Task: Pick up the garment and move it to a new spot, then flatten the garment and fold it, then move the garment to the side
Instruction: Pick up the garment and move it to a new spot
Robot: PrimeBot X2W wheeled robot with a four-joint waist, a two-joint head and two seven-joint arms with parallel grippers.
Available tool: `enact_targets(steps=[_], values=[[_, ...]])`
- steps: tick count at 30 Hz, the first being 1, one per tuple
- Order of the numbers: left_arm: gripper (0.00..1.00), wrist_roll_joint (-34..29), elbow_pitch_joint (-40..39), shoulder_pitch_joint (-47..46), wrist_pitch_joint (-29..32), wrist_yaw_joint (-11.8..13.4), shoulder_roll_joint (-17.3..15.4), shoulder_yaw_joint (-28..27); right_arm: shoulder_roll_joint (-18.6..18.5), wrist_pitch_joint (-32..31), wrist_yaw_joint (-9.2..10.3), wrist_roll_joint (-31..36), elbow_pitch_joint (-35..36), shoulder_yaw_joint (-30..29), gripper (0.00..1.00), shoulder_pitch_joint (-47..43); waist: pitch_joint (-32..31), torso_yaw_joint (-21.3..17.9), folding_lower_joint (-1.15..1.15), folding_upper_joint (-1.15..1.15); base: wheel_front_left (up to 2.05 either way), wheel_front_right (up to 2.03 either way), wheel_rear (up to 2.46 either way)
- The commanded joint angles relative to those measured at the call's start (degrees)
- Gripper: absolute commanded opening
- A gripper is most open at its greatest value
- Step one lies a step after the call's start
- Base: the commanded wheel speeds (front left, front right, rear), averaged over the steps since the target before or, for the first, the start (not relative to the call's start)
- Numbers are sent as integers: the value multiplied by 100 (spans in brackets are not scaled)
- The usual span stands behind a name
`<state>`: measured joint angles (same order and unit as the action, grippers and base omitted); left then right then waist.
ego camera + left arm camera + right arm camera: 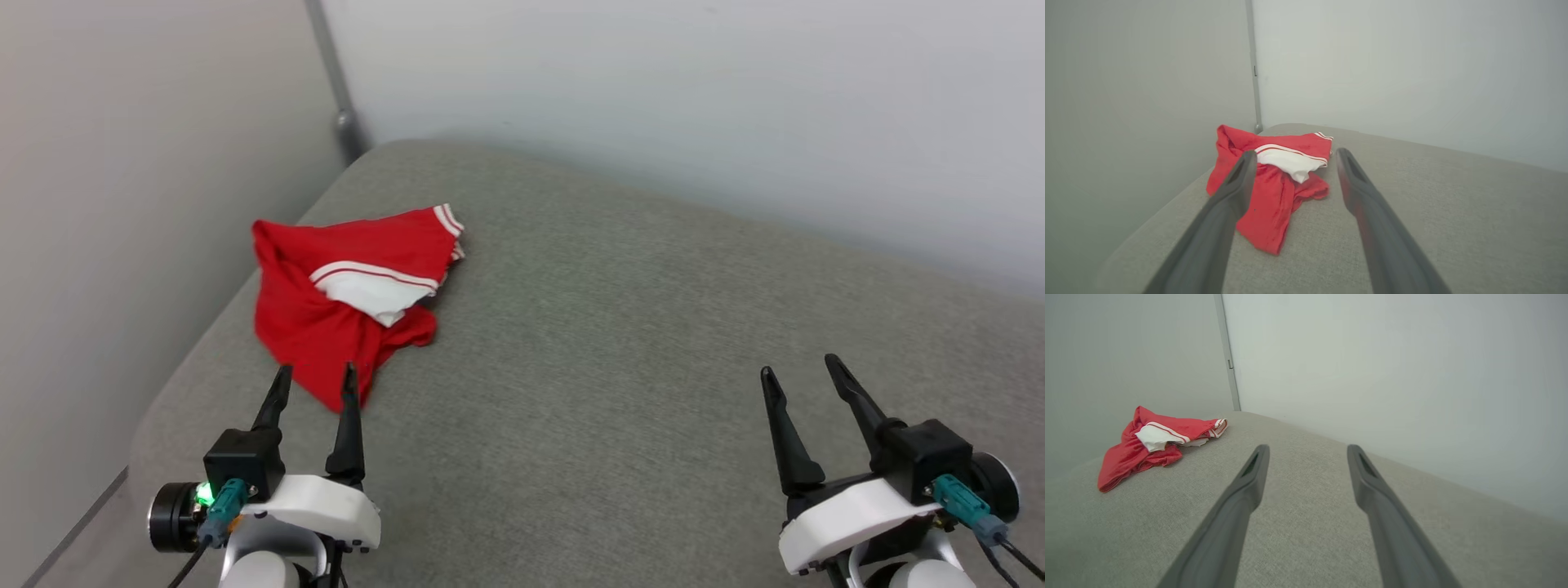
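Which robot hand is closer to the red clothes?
Left. The left gripper is open right at the near corner of the garment. The right gripper is far off, open over the grey cushion.

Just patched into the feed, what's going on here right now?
The red and white garment lies crumpled near the left edge of the grey cushion, with nothing gripping it. The left gripper is open and points at the garment's near corner. The right gripper is open too, over bare cushion far to the right. The pickup has not yet begun.
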<state>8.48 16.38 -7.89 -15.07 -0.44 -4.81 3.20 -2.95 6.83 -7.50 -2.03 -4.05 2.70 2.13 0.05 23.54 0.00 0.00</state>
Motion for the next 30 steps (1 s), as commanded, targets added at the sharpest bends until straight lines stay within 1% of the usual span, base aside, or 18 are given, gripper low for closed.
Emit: enact_targets(steps=[1, 3, 9, 17, 20, 23, 26, 30], values=[[100, 45, -27, 51, -15, 27, 6, -42, 10, 15, 2, -34, -17, 61, 100, 65, 39, 538, 0, 0, 0, 0, 0], [100, 89, -68, 112, -15, 61, -15, -127, 10, 1, 2, -64, -26, 189, 100, 155, 79, 647, 0, 0, 0, 0, 0], [100, 158, -288, 264, -15, 143, -4, -346, 2, -47, 3, -42, -184, 515, 100, 429, 213, 724, 0, 0, 0, 0, 0], [100, 118, -379, 243, -15, 189, 33, -419, 3, -17, 3, -43, -346, 584, 100, 587, 243, 736, 0, 0, 0, 0, 0], [100, 141, -299, 50, -15, 90, 8, -390, 3, -18, 3, -11, -347, 524, 100, 576, 280, 722, 0, 0, 0, 0, 0], [100, 216, -126, -399, 97, -92, -59, -297, 3, -71, 3, 38, -263, 370, 100, 543, 394, 703, 0, 0, 0, 0, 0], [100, 406, 42, -1079, 411, -231, -227, -402, 3, -176, 3, 132, -108, 355, 100, 635, 679, 440, 0, 0, 0, 0, 0], [100, 742, 379, -2157, 1052, -424, -549, -563, -24, -308, 3, 284, 75, 358, 100, 829, 1188, -92, 0, 0, 0, 0, 0]])
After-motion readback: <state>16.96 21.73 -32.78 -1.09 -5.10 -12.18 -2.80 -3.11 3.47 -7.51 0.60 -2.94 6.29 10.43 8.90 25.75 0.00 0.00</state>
